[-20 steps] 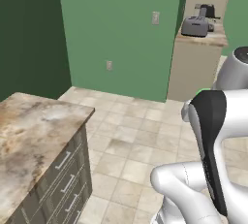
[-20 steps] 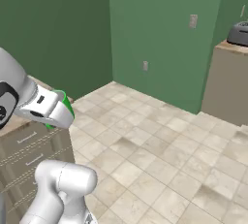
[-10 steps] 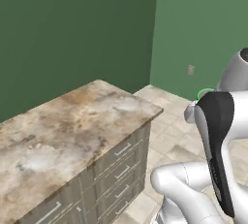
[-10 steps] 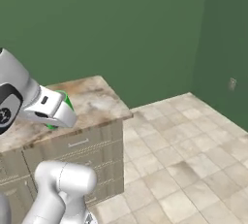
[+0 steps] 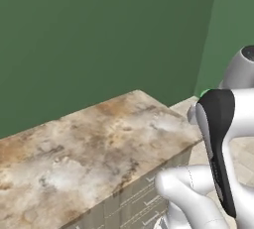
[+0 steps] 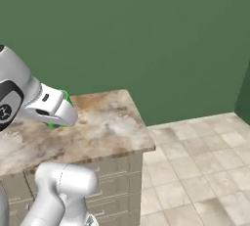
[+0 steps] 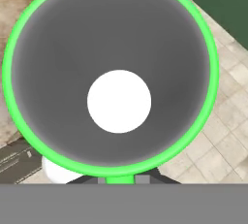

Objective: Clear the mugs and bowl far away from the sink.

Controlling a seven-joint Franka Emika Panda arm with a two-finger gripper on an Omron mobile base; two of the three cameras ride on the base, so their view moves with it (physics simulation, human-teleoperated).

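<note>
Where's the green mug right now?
The green mug is in the shut gripper, its open mouth facing the hand view. In the right base view it hangs over the left part of the marble counter.

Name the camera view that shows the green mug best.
The hand view: the green mug sits right before the camera, rim and grey inside plain. The right base view gives a green sliver behind the hand; the left base view gives a green speck by the arm.

Marble counter [image 5: 99, 143] — drawers [image 6: 112, 186] below
</note>
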